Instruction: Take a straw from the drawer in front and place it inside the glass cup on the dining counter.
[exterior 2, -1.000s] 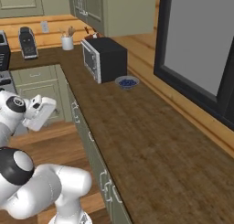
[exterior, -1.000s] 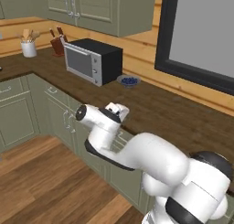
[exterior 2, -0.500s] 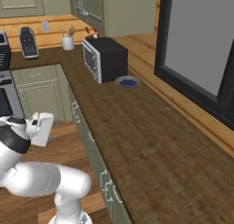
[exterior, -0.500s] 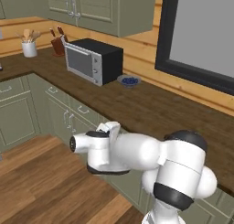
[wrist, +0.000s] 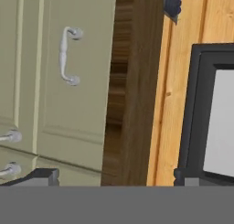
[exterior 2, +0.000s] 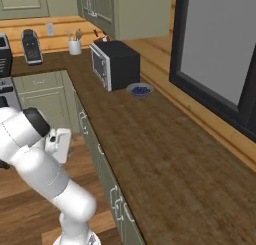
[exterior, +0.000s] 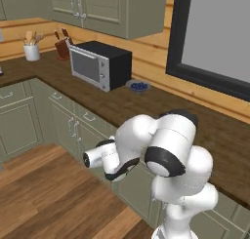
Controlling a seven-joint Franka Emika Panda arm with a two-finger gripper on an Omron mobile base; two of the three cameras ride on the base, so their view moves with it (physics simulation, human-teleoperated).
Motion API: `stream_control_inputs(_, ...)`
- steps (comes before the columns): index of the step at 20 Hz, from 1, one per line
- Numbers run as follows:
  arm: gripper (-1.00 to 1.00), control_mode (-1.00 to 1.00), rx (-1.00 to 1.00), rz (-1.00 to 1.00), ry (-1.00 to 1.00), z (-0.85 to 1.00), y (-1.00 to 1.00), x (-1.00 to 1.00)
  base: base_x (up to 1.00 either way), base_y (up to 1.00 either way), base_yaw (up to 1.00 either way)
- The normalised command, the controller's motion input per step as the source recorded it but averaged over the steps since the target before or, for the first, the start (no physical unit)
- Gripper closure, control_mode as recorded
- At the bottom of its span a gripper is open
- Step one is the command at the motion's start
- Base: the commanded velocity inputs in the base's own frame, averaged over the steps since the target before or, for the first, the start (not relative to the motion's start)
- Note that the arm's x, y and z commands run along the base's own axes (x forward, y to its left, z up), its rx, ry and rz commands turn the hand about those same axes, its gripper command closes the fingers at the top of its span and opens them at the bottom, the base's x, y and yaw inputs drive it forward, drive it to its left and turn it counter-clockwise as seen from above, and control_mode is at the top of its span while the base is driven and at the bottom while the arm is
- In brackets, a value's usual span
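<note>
Since the earlier frame the arm folded down and back toward the base, bringing the hand low before the cabinet fronts. The drawer [wrist: 68, 86] faced the gripper [wrist: 116, 175] in the rolled hand view, closed, with its silver handle [wrist: 66, 55] ahead and to one side of the widely spread, empty jaws. The straw presumably lay inside, so its direction and long axis could not be told. The handle's long axis ran up and down in that rolled picture; in the room it was probably level. The risk, as I judged it: the fingers could meet the panel beside the handle, or slip off the thin bar. The worktop [exterior 2: 165, 154] edge was ahead of the hand, at about its height.
</note>
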Motion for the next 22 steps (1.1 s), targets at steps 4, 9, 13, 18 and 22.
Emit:
stream_control_inputs(4,-1.00,-1.00,-0.12,-0.03,-0.01,-0.52,-0.09,0.44,0.00,0.00,0.00)
stream_control_inputs(9,-1.00,-1.00,-0.10,-0.05,-0.03,-0.44,-0.12,0.39,0.00,0.00,0.00)
stream_control_inputs(13,-1.00,-1.00,-0.09,-0.06,-0.02,-0.45,-0.04,0.29,0.00,0.00,0.00)
stream_control_inputs(18,-1.00,-1.00,-0.07,-0.04,-0.06,-0.35,0.00,0.29,0.00,0.00,0.00)
stream_control_inputs(22,-1.00,-1.00,-0.01,0.00,-0.12,-0.15,-0.04,0.46,0.00,0.00,0.00)
